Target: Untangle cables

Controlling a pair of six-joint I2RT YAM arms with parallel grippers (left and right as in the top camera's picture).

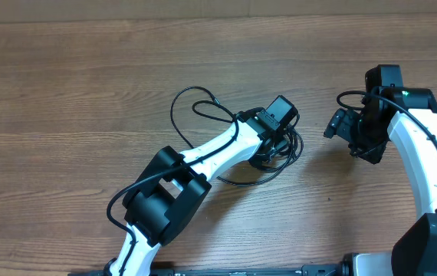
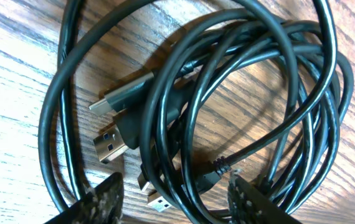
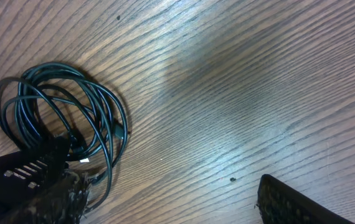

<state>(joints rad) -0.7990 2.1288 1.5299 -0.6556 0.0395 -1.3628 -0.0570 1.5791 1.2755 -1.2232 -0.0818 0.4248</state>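
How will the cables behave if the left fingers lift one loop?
Probably floppy: the cables lie in thin, loose coils. One loop would likely drag others, since strands cross and overlap. Their smooth jackets might slip between the left fingers.

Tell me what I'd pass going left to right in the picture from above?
The left arm's chunky black elbow → the tangled thin black cables → the black right tool → the right arm's white forearm.

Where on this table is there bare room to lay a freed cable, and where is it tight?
Bare table lies left of the cables and along the far edge. Crowded in the middle: left tool over the cables, narrow gap to the right tool.
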